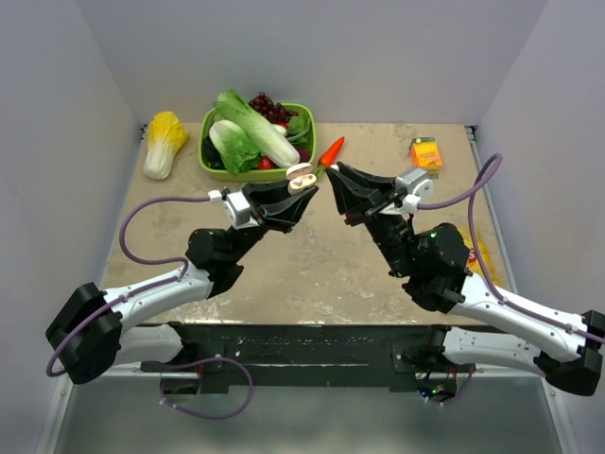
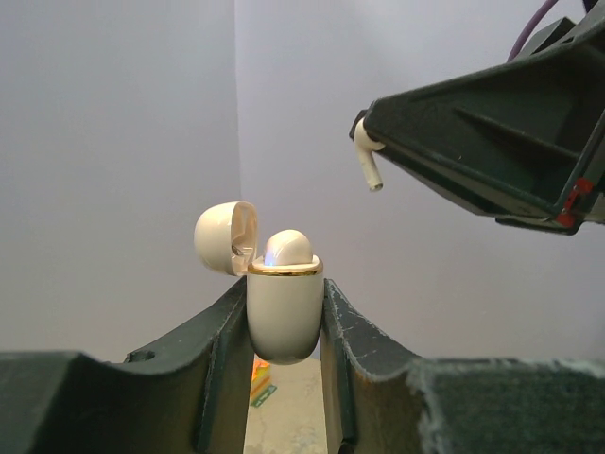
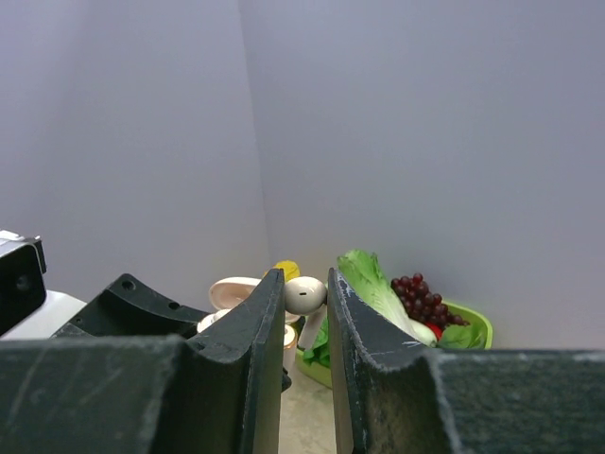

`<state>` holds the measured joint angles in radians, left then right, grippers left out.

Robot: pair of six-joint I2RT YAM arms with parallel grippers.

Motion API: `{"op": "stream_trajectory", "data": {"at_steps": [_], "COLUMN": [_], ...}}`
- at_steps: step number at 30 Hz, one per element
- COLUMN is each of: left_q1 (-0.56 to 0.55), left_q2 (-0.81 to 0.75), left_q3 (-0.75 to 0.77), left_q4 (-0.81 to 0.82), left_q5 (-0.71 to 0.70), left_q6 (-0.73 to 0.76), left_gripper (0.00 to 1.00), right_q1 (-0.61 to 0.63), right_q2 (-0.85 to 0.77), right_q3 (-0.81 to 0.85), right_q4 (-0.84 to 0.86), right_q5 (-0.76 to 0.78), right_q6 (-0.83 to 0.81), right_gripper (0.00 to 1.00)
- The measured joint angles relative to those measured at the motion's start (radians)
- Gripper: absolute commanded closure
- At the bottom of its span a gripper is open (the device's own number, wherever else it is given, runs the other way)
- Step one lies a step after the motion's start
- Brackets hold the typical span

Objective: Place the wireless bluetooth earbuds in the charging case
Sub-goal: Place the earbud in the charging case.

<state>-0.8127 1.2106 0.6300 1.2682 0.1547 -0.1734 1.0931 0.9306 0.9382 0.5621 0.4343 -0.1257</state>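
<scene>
The charging case (image 2: pixel 284 317) is held upright btwn the fingers of the left gripper (image 1: pixel 301 187), whose jaws are clamped on its lower body. It is kept clear of the table (image 1: pixel 312 270). Its lid (image 2: pixel 223 236) is tipped open to the left (as seen from the left wrist cam). One earbud (image 2: pixel 287 248) is seated in the case, w/ its rounded top showing above the gold rim. A second earbud (image 2: pixel 368 156) is pinched by its head at the tip of the right gripper (image 1: pixel 333 172), stem hanging down. It is seen above & to the right of the case, apart from it. Both gripper tips are found nearly nose to nose just in front of the green bowl (image 1: pixel 202 151) of veg, near the carrot (image 1: pixel 332 150).
</scene>
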Motion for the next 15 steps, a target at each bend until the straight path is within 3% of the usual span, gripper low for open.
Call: {"op": "stream_trajectory", "data": {"at_steps": [15], "left_q1": [0.021], "left_q2": [0.011], "left_q3": [0.056], "left_q4": [0.003], "left_q5": [0.051], "left_q6": [-0.011], "left_gripper": [1.00], "right_q1": [0.000], "right_q2": [0.113], "right_q3": [0.044], "right_q4": [0.106], "right_q5": [-0.018], "right_q6": [-0.042], "right_gripper": [1.00]}}
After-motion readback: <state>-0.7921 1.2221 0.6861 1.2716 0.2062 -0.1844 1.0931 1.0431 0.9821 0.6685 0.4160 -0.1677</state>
